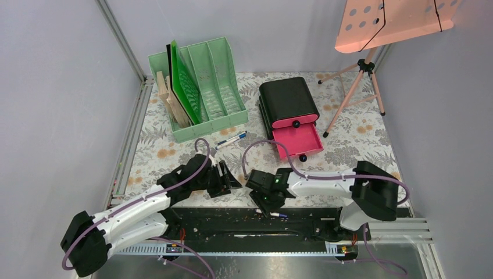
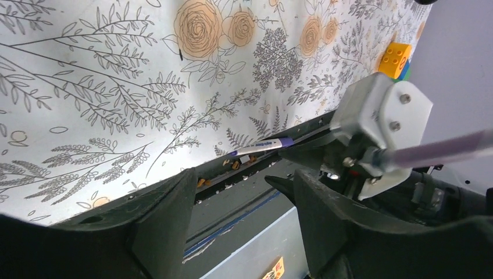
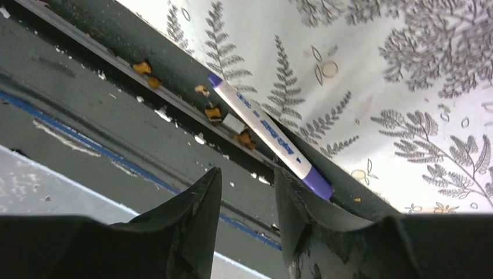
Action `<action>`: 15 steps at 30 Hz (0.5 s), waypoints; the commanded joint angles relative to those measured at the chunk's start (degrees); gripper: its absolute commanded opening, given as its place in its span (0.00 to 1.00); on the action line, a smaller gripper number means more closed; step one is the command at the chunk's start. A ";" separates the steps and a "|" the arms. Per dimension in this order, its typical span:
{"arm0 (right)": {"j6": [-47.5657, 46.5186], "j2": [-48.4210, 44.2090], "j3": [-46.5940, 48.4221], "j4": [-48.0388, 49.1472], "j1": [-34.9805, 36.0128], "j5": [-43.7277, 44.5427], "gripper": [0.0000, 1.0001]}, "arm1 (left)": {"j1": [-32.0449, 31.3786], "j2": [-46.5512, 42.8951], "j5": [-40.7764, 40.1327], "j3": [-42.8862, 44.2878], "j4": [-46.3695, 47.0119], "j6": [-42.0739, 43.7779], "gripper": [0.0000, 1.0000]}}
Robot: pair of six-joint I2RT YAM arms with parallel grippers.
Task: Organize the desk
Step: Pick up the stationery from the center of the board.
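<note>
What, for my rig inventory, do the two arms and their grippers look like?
Left arm and right arm: white links, black joints, a purple cable looping along each. Left gripper and right gripper: black, two tapered fingers. Green light near right wrist.

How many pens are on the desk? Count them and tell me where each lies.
3. Two pens lie on the desk in front of the mint-green file rack; the other pen lies along the black rail at the near edge. Others may be hidden.

Fern-and-flower desk [image 1: 349, 148], mint-green rack [image 1: 209, 125], purple-capped white pen [image 3: 264, 131]
</note>
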 commanded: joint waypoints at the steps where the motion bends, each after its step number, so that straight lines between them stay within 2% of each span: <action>1: -3.19 3.92 4.53 -1.58 2.74 7.95 0.46 | 1.06 -0.96 2.39 3.81 -3.25 3.68 0.63; 8: -5.78 6.91 5.57 -1.87 3.71 11.31 0.47 | 1.87 -3.41 1.17 4.15 -6.18 4.23 0.63; 15: -9.13 8.66 5.39 0.23 4.34 6.78 0.44 | 3.23 -4.69 0.47 5.62 -9.05 5.41 0.63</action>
